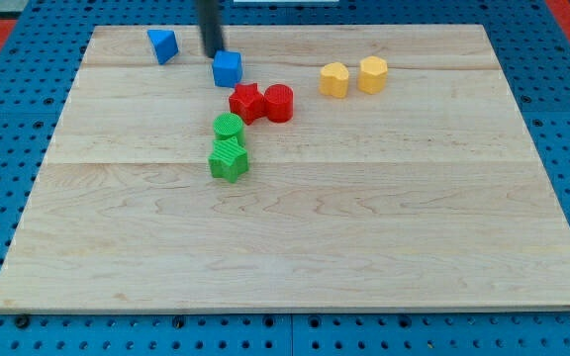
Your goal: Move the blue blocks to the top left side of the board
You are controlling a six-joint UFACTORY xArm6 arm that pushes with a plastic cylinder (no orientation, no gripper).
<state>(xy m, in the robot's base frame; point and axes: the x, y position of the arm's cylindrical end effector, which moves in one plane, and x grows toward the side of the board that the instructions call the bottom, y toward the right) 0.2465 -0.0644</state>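
A blue wedge-shaped block [163,44] lies near the board's top left. A blue cube [228,68] lies right of it, near the top middle. My tip [212,52] comes down from the view's top and ends just up-left of the blue cube, touching or almost touching its upper left corner. The blue wedge lies about one block's width left of the tip.
A red star block [247,102] and a red cylinder [278,103] sit just below the blue cube. A green cylinder [229,126] and a green star block [229,159] lie below those. Two yellow blocks [334,79] [372,74] sit at the upper right of the wooden board [364,227].
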